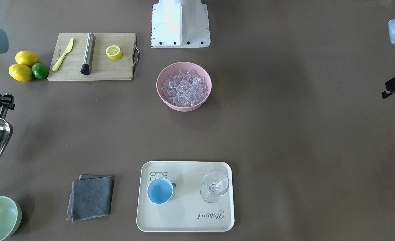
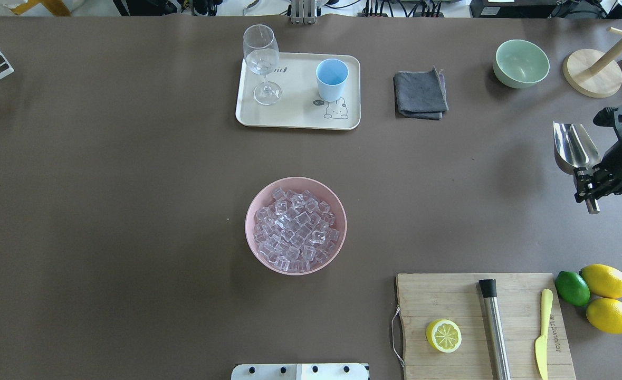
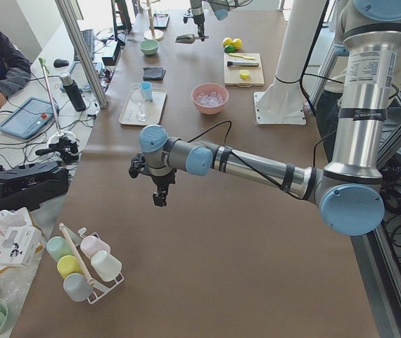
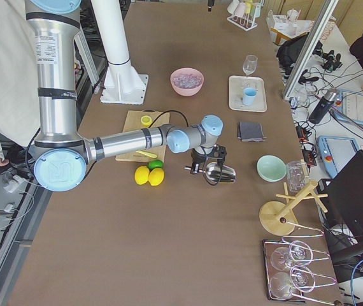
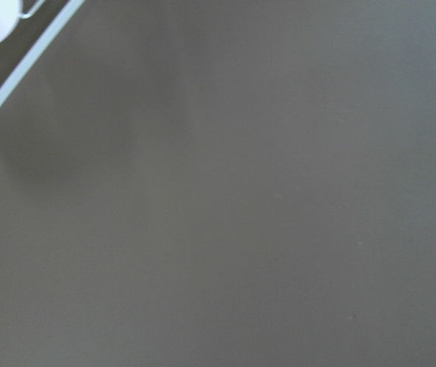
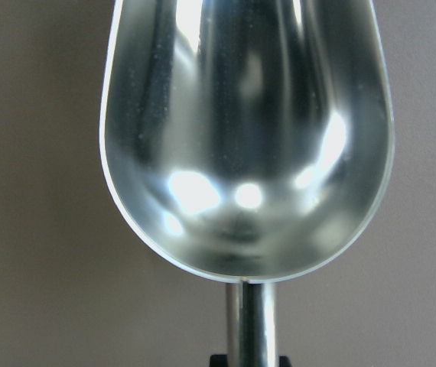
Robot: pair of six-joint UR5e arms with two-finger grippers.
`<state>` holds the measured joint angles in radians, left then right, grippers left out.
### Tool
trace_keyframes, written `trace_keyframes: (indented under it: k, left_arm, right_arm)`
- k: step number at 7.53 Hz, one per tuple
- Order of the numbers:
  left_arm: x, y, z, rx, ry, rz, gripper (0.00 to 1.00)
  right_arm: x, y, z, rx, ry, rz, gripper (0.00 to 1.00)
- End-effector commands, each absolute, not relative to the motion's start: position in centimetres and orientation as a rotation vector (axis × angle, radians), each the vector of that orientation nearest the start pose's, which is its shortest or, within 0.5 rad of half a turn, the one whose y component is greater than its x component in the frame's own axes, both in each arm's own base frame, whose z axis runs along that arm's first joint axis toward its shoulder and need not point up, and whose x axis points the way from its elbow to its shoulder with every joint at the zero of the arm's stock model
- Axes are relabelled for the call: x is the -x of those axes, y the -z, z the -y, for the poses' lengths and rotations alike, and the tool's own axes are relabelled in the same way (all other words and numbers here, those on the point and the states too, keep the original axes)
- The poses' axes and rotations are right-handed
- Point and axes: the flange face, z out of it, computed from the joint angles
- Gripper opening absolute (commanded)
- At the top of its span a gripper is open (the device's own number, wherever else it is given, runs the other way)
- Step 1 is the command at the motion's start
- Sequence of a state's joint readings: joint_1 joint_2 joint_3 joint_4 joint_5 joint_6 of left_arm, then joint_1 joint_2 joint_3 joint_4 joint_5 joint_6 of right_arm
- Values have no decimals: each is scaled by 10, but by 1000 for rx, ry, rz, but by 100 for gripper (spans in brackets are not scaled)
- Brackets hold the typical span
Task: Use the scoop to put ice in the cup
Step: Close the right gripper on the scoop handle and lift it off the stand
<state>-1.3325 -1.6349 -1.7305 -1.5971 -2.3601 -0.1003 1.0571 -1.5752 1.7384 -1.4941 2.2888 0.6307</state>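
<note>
Presently we hold the empty scoop [image 2: 574, 150], its handle pinched in our right gripper [image 2: 587, 184], at two o'clock from the pink bowl [image 2: 248, 228] of ice [image 2: 296, 230], so scooping and pouring into the empty cup [image 2: 332, 79] at twelve o'clock remain, and our left gripper [image 3: 159, 196] is spread.

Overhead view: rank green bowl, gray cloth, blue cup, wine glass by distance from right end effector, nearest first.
From right end effector:
1. green bowl, far right
2. gray cloth, right of tray
3. blue cup, tray's right
4. wine glass, tray's left
</note>
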Motion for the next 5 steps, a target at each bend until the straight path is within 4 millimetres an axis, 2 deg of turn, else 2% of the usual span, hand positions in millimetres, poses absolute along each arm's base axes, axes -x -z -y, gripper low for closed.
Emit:
trace_keyframes:
  k: [1, 2, 3, 4, 5]
  left_arm:
    - [-149, -484, 539, -148, -407, -844, 98]
    - [-151, -469, 541, -173, -420, -851, 98]
    - [-160, -466, 538, -173, -438, -855, 98]
    - [-182, -464, 535, -158, -476, -858, 98]
    - [-211, -457, 530, -152, -531, -865, 98]
  right_arm:
    - [167, -506, 460, 93, 150, 737, 0]
    - [166, -480, 457, 36, 203, 763, 0]
    - [166, -457, 455, -5, 226, 789, 0]
    - [167, -438, 457, -48, 265, 806, 0]
    - [169, -431, 460, -79, 307, 813, 0]
